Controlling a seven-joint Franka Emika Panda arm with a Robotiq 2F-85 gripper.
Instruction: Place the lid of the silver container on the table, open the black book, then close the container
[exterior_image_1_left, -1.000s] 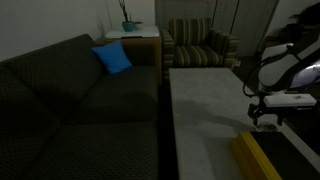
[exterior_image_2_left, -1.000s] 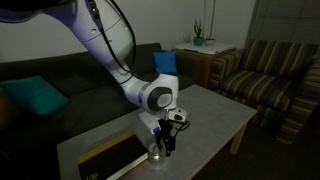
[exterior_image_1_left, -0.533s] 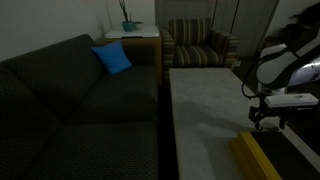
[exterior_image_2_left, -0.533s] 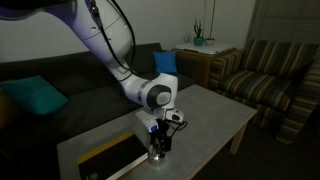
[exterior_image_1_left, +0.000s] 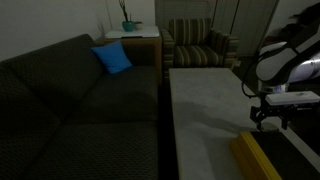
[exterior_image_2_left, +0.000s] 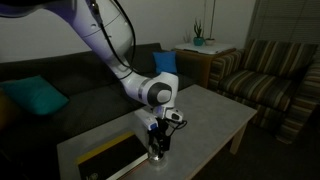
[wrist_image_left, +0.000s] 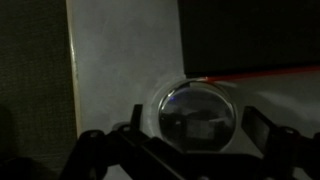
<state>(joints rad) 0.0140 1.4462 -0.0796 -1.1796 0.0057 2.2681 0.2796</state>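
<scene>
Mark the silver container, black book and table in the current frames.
silver container (wrist_image_left: 197, 115), wrist view, on the middle of its shiny top.
black book (exterior_image_2_left: 112, 160), in an exterior view, on the black cover.
table (exterior_image_1_left: 200, 105), in an exterior view, on the bare pale top.

readable text: none in any view; the pictures are dim and coarse.
silver container (wrist_image_left: 197, 115), between the fingers of the pincer (exterior_image_2_left: 160, 149): the shiny top shows only reflections, and no lettering can be made out.
black book (exterior_image_2_left: 115, 158), just beside the pincer: dark cover with a yellow edge, no title legible.
robot arm (exterior_image_2_left: 100, 45), rising above the pincer: pale shells, no brand mark legible.
</scene>
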